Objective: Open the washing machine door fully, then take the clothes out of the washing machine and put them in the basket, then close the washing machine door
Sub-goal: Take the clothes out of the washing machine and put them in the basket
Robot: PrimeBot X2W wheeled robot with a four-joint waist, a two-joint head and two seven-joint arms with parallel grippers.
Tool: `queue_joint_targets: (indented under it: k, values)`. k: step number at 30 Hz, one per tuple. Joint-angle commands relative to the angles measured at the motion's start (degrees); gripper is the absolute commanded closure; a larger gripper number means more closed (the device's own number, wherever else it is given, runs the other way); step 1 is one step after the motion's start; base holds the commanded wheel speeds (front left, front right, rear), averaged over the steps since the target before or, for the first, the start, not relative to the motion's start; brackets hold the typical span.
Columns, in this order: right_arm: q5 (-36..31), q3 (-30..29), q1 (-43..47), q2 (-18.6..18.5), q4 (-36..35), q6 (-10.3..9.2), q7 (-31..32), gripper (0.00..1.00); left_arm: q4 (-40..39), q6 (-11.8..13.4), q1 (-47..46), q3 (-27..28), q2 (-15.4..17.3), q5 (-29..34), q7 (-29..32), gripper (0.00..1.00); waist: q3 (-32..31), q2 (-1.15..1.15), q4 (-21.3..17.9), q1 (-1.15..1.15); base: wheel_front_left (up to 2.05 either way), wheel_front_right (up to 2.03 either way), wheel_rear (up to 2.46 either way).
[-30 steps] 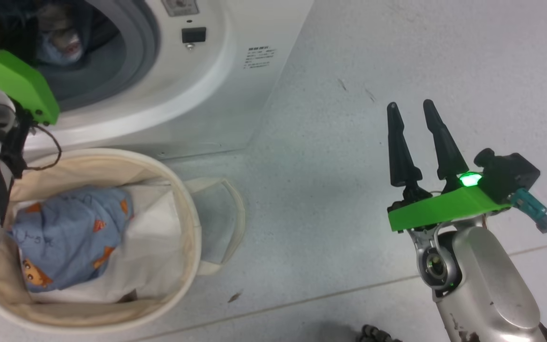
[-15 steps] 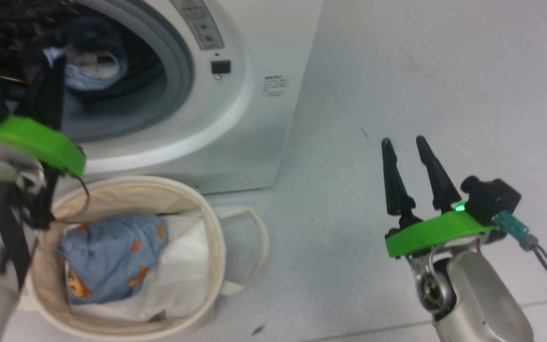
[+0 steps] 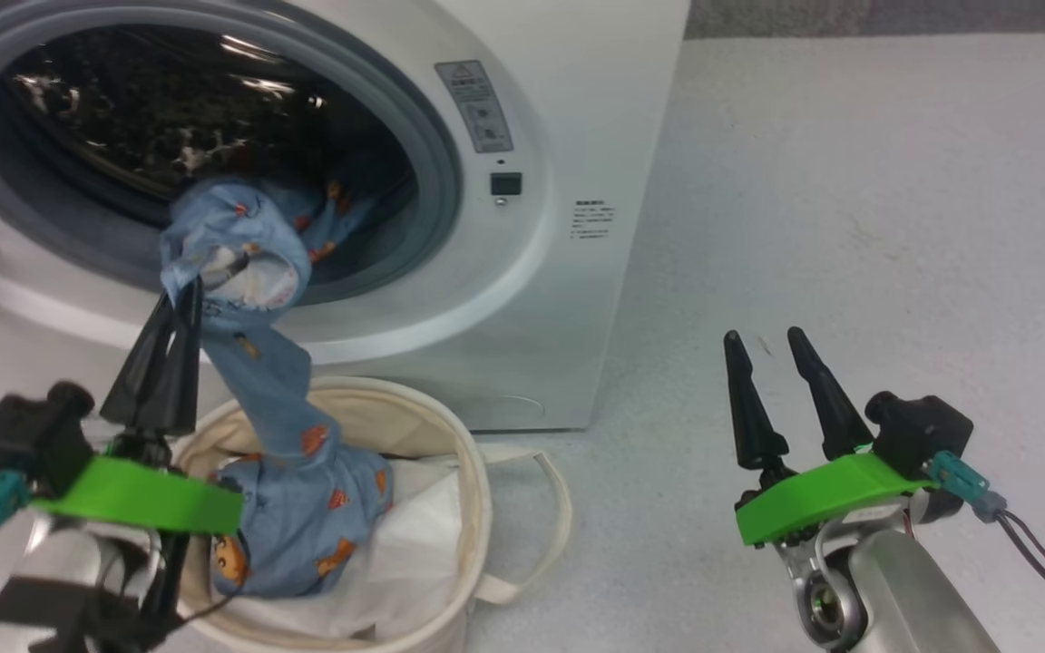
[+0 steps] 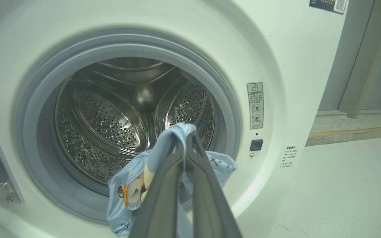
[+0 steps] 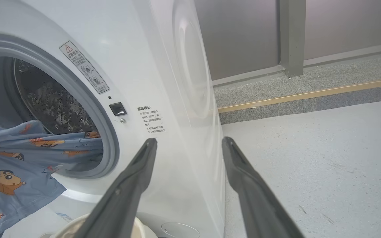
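Clothes (image 3: 232, 213) tight between fingers of left gripper (image 3: 182, 292); fingers of right gripper (image 3: 763, 336) apart, well clear

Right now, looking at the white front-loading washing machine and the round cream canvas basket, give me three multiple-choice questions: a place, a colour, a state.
1. Where is the round cream canvas basket? A) atop the machine B) on the floor before the white front-loading washing machine, below its opening C) inside the drum
2. What colour is the rubber gasket around the opening? A) red B) grey C) green
3. The left gripper is: A) open, empty B) shut on the basket's handle C) shut on the light blue bear-print clothes
Answers: 1 B, it sits under the opening; 2 B, the ring is grey; 3 C, its fingers pinch the fabric.
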Motion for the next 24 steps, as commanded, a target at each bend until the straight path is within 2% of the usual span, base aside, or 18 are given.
queue_joint_targets:
  k: [1,7,13,16,24]
  values:
    - [-0.3,1.4,-0.4,0.3,-1.5,0.00,-0.7,0.00,-4.6,1.1,-0.9,3.0,2.8,0.6,-0.2,1.00,-0.6,0.00,0.9,0.00,0.00,0.00,0.00]
    - [-0.5,1.8,-0.7,0.3,-1.2,0.00,-0.7,0.00,-16.3,5.3,4.6,3.9,4.2,1.5,2.5,1.00,-0.5,0.00,1.2,0.00,0.00,0.00,0.00]
    - [-0.6,1.5,-1.3,0.3,-1.4,0.00,-0.7,0.00,-21.4,7.0,9.0,4.5,4.3,-0.1,4.4,1.00,0.8,0.00,0.9,0.00,0.00,0.00,0.00]
    - [-0.6,1.3,-1.6,0.3,-1.5,0.00,-0.7,0.00,-18.4,6.2,10.0,3.5,3.9,-1.5,5.6,1.00,1.5,0.00,0.8,0.00,0.00,0.00,0.00]
    - [-0.7,1.0,-2.8,0.3,-2.2,0.00,-0.7,0.00,6.6,0.0,6.4,-0.5,-0.2,-5.0,4.5,1.00,4.4,0.00,-0.7,0.00,0.00,0.00,0.00]
